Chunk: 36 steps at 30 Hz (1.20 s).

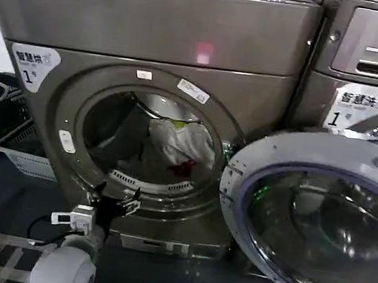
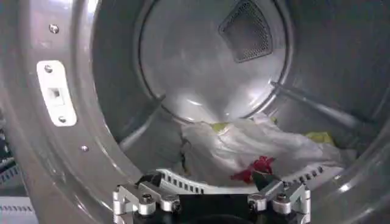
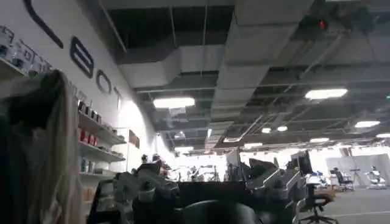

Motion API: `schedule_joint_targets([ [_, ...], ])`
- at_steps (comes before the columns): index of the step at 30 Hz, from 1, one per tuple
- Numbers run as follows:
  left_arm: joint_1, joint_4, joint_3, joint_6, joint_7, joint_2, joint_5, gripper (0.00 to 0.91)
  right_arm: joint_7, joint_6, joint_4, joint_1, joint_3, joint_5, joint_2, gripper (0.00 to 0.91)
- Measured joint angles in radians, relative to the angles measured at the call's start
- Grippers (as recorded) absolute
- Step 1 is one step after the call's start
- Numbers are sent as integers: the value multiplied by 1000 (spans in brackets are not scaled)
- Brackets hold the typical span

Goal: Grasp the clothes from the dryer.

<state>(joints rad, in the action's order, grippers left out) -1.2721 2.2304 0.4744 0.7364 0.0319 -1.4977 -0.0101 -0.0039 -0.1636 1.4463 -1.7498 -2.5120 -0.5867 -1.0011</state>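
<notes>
Dark floor (image 1: 159,276) in front of two big machines, side by side. On the left, bronze-grey dryer (image 1: 154,34) with a white "1" sticker (image 1: 33,64) and a faint red light (image 1: 203,52) on its front panel. Round door (image 1: 316,226) swung wide open to the right, glass facing out. To the right, LG machine (image 1: 373,47). At far left, baskets (image 1: 25,152) on the floor.

Inside the drum, clothes (image 2: 250,149) heaped low at the back right: mostly white, with a red patch and yellow-green bits. Grey vent (image 2: 247,30) high on the drum's rear wall.

Left gripper (image 1: 114,200) just below the porthole rim, near the opening, fingers (image 2: 139,198) spread apart, nothing between them, clear of the clothes.

Right gripper (image 3: 207,189) raised toward a ceiling with ducts and strip lights (image 3: 173,102), fingers apart, holding nothing.
</notes>
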Motion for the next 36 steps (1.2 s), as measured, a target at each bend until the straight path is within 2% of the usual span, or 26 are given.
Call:
schedule_joint_targets([
  [24,18,-12,-6,0,-6,-5,-8,907,-4,12,5,4,13,2,-16,907],
  [36,155,-162,-29,0,-11,-30,-53,907,-4,16,17,12,25,1,-6,907],
])
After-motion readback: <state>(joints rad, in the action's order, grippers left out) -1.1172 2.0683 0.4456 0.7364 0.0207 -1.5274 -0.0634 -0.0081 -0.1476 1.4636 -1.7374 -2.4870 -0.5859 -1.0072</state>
